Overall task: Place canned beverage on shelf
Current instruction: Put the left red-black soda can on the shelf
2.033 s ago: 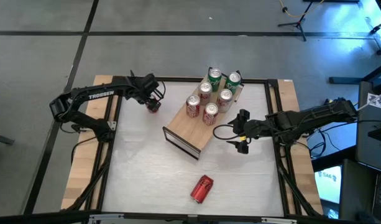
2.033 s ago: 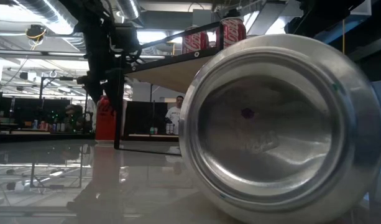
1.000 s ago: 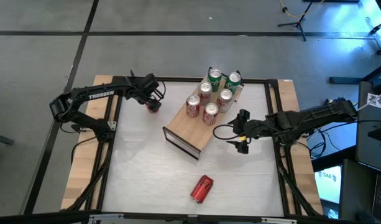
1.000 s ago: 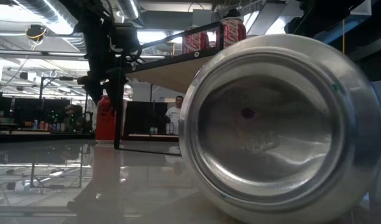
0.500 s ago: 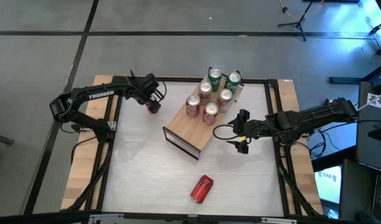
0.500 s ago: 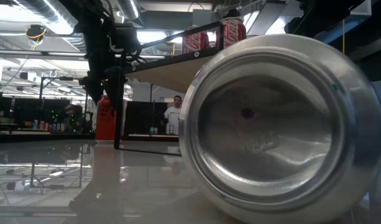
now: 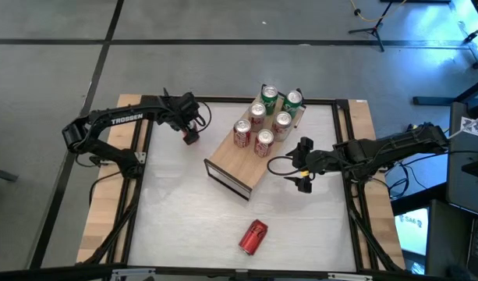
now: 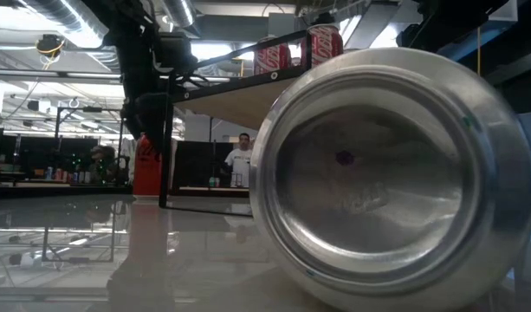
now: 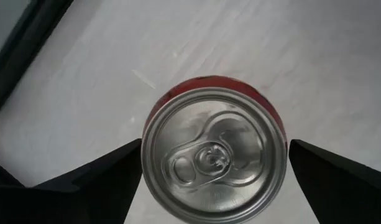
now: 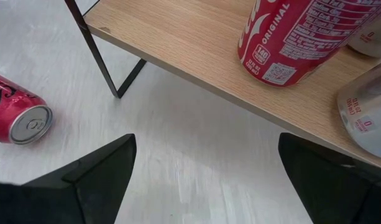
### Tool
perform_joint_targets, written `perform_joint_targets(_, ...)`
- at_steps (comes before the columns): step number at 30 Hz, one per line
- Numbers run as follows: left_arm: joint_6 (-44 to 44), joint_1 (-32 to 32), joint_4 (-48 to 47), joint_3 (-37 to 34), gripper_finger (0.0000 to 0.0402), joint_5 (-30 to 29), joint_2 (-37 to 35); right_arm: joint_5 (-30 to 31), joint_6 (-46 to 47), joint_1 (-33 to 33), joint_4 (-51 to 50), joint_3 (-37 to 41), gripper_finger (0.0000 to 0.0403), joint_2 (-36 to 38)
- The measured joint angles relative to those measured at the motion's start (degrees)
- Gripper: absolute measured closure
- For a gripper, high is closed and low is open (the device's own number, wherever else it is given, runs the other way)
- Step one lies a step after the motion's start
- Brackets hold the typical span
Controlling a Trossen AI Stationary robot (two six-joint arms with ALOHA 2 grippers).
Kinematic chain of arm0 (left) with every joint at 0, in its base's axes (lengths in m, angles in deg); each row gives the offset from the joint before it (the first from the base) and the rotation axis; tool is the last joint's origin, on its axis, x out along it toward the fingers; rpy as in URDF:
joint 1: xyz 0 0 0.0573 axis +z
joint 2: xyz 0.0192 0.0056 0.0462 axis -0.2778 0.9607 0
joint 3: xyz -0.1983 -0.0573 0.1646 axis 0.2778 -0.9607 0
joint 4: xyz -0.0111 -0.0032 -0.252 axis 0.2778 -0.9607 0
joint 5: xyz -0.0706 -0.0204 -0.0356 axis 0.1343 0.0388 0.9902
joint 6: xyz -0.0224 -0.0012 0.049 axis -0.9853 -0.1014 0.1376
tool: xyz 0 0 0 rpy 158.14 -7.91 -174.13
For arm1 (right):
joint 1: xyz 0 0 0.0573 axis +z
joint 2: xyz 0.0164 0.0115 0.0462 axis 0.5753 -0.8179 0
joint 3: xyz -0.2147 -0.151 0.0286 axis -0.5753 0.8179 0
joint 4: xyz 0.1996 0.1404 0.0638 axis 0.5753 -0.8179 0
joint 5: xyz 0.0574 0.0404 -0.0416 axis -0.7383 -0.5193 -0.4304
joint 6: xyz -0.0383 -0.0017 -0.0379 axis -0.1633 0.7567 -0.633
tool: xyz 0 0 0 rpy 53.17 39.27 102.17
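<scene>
A red can (image 9: pixel 214 155) stands upright on the white table at the far left (image 7: pixel 191 139), also seen in the low view (image 8: pixel 146 165). My left gripper (image 9: pixel 215 143) points down over it, open, one finger on each side of the can's top with a narrow gap. The shelf (image 7: pixel 235 160), a light-wood board on a dark frame, stands mid-table with several red and green cans (image 7: pixel 263 143) upright on its far half. My right gripper (image 7: pixel 303 166) hangs open beside the shelf's right side (image 10: pixel 178 31), with nothing between its fingers.
Another red can (image 7: pixel 253 236) lies on its side near the table's front edge; its bottom fills the low view (image 8: pixel 395 173). The shelf's near half is bare board. A dark frame (image 7: pixel 145 187) rims the table. A person (image 8: pixel 241 160) stands in the room behind.
My left gripper has rolled about its own axis above the far-left can and its fingers have spread apart. The can stays upright in the same spot on the table.
</scene>
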Motion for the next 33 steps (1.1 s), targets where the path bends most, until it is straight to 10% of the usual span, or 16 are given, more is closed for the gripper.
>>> perform_joint_targets(11,21.5,0.0,0.0,0.0,0.0019,-0.1,0.0,0.0,0.0,0.0,0.0,0.0,0.0015,0.0)
perform_joint_targets(33,27.6,0.1,3.0,0.0,0.0019,0.4,0.0,0.0,0.0,0.0,0.0,0.0,0.0015,0.0)
